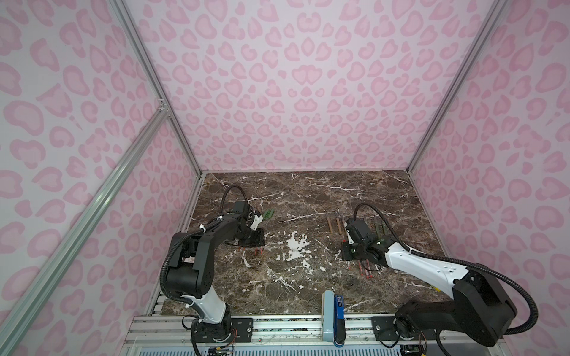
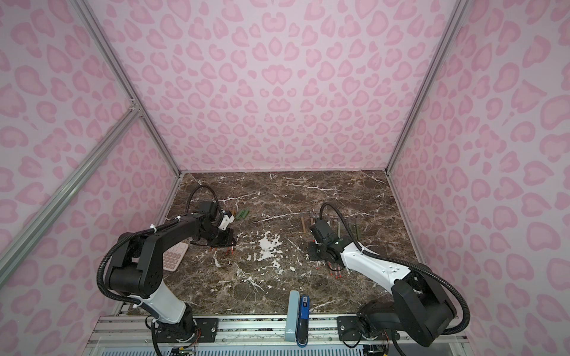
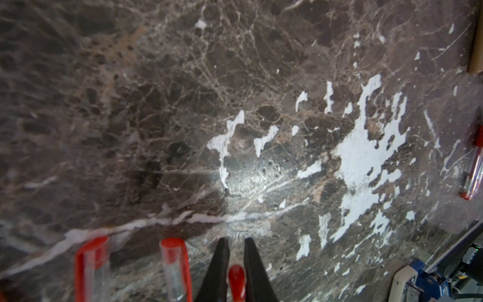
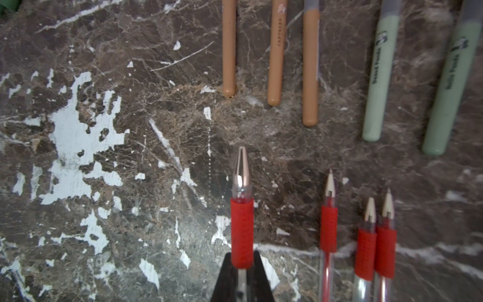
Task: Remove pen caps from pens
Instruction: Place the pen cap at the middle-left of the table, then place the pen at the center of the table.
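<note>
The left pincer (image 3: 236,244) clamps a red pen cap (image 3: 236,281). The right pincer (image 4: 241,257) grips a bare-tipped red pen (image 4: 241,209) over the worktop (image 4: 130,235). Separation looks done. Next, lay each down beside the 2 loose caps (image 3: 173,261) and 3 uncapped pens (image 4: 329,227).

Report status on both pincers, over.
Left pincer shut on red cap. Right pincer shut on uncapped red-grip pen. Two loose red caps lie beside left pincer.

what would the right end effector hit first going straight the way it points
Open table at first, then likely the tan pen closest to its line. The red pen in the right end effector would lead. Depth unclear.
</note>
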{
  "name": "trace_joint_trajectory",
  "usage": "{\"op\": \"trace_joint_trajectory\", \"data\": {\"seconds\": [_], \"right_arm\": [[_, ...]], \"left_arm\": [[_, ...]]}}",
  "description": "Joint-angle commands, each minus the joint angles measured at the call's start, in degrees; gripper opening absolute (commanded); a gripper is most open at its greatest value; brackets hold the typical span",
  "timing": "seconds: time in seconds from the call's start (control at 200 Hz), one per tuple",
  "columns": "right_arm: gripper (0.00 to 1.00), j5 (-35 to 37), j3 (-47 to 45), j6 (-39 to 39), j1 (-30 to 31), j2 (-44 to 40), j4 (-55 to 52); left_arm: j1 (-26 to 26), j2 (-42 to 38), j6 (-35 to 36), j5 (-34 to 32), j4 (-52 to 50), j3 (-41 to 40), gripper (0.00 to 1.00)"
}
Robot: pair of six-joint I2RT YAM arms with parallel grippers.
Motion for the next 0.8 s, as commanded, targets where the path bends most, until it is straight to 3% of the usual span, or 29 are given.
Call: {"op": "trace_joint_trajectory", "data": {"seconds": [0.0,0.165,0.41,0.43,0.58,0.795], "right_arm": [[0.0,0.3,-0.67,-1.06,-0.63,0.76,0.51],[0.01,0.61,-0.88,-1.08,-1.57,1.73,-0.64],[0.03,1.56,-3.13,-0.88,-3.41,2.77,0.19],[0.04,1.61,-3.28,-1.06,-3.43,2.89,0.36],[0.06,3.3,-2.86,-1.88,-4.11,4.39,-0.47],[0.19,4.56,-2.61,-2.38,-4.12,4.94,-0.99]], "left_arm": [[-0.18,0.91,0.72,-1.12,-0.73,0.14,0.19],[-0.25,0.09,0.13,-2.18,-2.0,0.73,0.3],[-0.37,-4.69,-0.27,-2.79,-1.7,-0.32,0.35],[-0.29,-5.53,-0.29,-2.79,-1.55,-0.5,0.4],[-0.33,-10.53,0.22,-2.44,0.57,-2.31,0.48],[-0.36,-18.04,3.88,-3.47,4.08,-6.32,0.67]]}}
